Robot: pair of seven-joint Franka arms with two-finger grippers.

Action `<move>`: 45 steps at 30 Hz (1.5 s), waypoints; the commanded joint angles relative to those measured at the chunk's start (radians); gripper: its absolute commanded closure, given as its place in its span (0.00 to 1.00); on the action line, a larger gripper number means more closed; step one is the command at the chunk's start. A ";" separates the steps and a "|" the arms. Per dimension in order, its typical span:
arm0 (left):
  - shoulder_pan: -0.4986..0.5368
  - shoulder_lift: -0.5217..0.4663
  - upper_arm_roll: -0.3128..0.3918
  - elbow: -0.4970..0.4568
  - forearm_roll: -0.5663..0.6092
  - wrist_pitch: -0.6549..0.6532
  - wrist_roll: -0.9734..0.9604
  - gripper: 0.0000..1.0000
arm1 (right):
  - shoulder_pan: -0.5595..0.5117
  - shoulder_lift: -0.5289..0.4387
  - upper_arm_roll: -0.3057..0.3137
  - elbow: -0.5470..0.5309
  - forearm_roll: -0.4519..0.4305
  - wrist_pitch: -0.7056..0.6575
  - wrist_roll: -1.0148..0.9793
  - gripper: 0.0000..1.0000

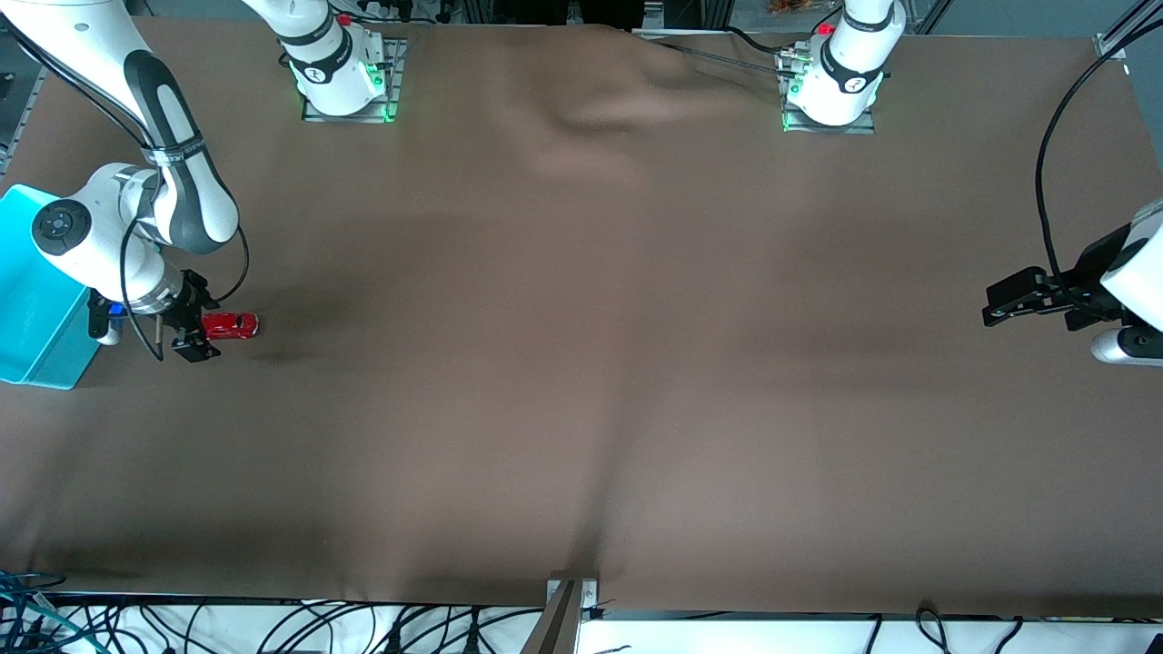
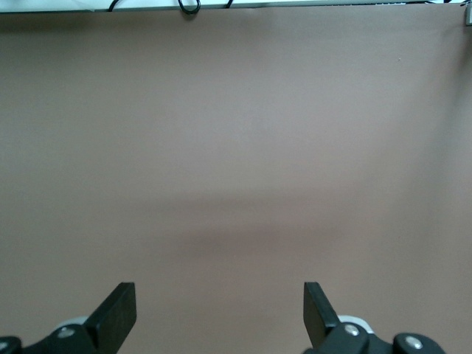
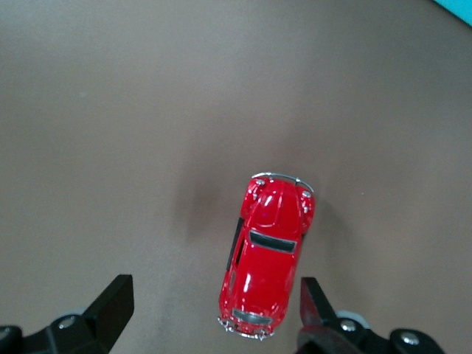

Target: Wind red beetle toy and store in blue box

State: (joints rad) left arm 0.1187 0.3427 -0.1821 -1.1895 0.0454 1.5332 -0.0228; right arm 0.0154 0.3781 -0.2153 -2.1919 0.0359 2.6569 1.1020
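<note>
The red beetle toy (image 1: 230,325) stands on its wheels on the brown table cloth, beside the blue box (image 1: 32,300) at the right arm's end of the table. My right gripper (image 1: 193,324) is open and low over the toy's rear end. In the right wrist view the toy (image 3: 269,254) lies between the open fingers, close against one finger (image 3: 313,304) and well apart from the one across from it; the gripper (image 3: 214,306) holds nothing. My left gripper (image 1: 990,304) waits open and empty above the table at the left arm's end, with only cloth under it (image 2: 220,306).
The brown cloth (image 1: 581,363) covers the whole table and is rumpled near the arms' bases. A corner of the blue box shows in the right wrist view (image 3: 459,6). Cables hang along the table edge nearest the front camera.
</note>
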 commanded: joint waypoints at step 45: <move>-0.007 -0.004 0.004 -0.002 0.007 0.001 0.021 0.00 | -0.028 0.097 0.005 0.001 0.025 0.044 0.044 1.00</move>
State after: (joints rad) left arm 0.1185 0.3428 -0.1821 -1.1895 0.0454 1.5332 -0.0217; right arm -0.0062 0.4667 -0.2186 -2.1914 0.0490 2.6876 1.1360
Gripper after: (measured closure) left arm 0.000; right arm 0.493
